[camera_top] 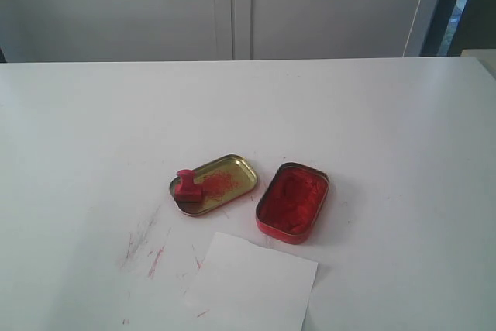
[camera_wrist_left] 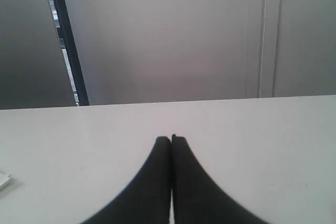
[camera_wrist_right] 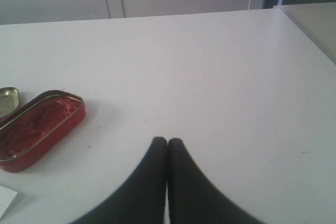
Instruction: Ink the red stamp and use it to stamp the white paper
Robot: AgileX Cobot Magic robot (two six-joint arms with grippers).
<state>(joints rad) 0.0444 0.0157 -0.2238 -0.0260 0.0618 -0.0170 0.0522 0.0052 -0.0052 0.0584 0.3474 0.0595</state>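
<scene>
The small red stamp (camera_top: 187, 187) stands at the left end of the gold tin lid (camera_top: 225, 180), knob up. To its right lies the red oval tin of ink (camera_top: 293, 202), lid off, also seen in the right wrist view as the ink tin (camera_wrist_right: 37, 128). The white paper (camera_top: 252, 286) lies in front of both, near the table's front edge. Neither arm shows in the exterior view. My left gripper (camera_wrist_left: 171, 140) is shut over bare table, holding nothing. My right gripper (camera_wrist_right: 167, 141) is shut and empty too, with the ink tin off to one side of it.
The white table (camera_top: 387, 129) carries red scribble marks (camera_top: 147, 242) left of the paper. Grey cabinet doors (camera_top: 232, 5) stand behind the table's far edge. A corner of the paper (camera_wrist_right: 6, 199) shows in the right wrist view, and a white edge (camera_wrist_left: 3, 180) in the left wrist view.
</scene>
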